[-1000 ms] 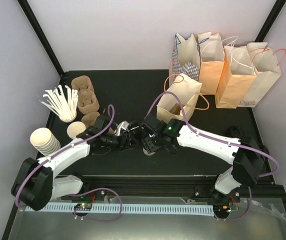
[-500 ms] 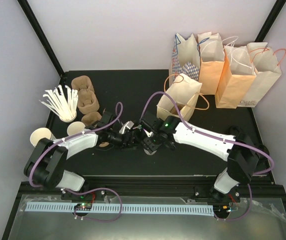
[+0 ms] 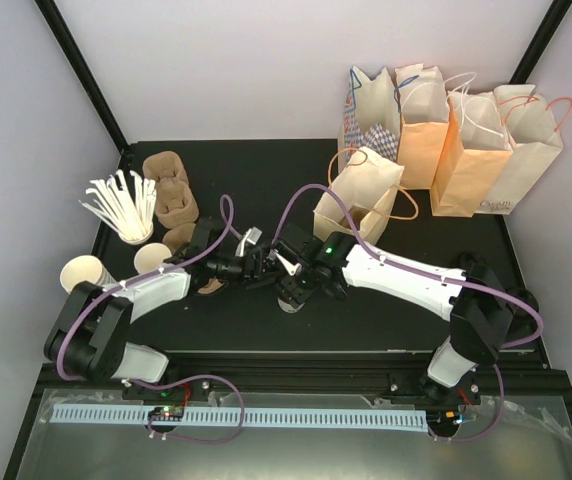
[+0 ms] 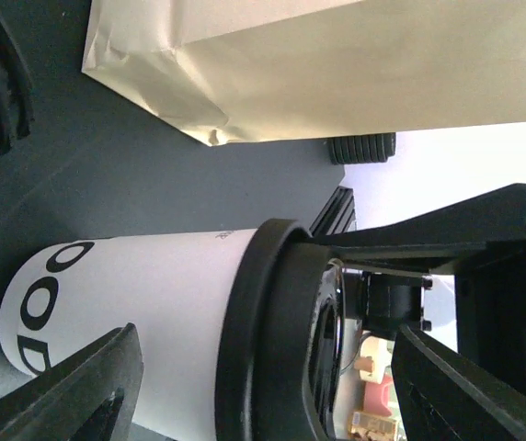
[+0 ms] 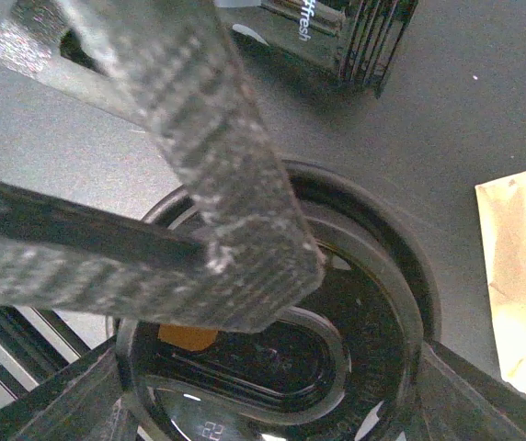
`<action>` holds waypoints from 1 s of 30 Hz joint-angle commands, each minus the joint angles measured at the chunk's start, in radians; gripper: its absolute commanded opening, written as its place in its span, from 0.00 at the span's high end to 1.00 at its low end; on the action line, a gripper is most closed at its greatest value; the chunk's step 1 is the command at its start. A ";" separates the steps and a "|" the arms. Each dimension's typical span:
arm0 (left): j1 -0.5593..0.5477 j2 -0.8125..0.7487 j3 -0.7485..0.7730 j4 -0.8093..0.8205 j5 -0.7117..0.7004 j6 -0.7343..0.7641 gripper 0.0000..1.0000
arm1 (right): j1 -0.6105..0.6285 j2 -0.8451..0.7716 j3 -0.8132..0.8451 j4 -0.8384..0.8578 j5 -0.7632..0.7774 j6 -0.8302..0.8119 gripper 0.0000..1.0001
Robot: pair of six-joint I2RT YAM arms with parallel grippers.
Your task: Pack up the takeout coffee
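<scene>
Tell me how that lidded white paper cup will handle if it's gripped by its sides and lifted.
The paper cup probably dents under a hard squeeze. Its tall, tapered shape on a narrow base looks tippy. The black lid seems seated, likely stiffening the rim.

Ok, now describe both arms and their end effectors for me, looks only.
The left arm and right arm both have white link shells, black joints and a purple cable looping alongside. A green light glows near the right arm's wrist. The left end effector and right end effector are black, each with two flat, tapering fingers.
</scene>
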 commanded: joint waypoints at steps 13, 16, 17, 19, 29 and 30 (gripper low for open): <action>-0.051 0.105 0.072 -0.322 -0.113 0.274 0.28 | 0.005 -0.026 0.038 0.038 0.025 0.011 0.10; -0.058 0.107 0.083 -0.366 -0.156 0.304 0.29 | 0.005 -0.067 0.030 0.051 0.048 0.024 0.00; -0.061 0.106 0.094 -0.389 -0.176 0.316 0.29 | 0.005 -0.083 0.027 0.054 0.060 0.032 0.00; -0.065 0.108 0.115 -0.431 -0.219 0.339 0.29 | 0.005 -0.109 0.026 0.056 0.081 0.049 0.00; -0.067 0.018 0.162 -0.470 -0.222 0.300 0.27 | 0.004 -0.364 -0.203 0.160 -0.051 0.432 0.17; -0.067 0.006 0.170 -0.475 -0.220 0.293 0.26 | 0.004 -0.411 -0.258 0.203 -0.076 0.491 0.22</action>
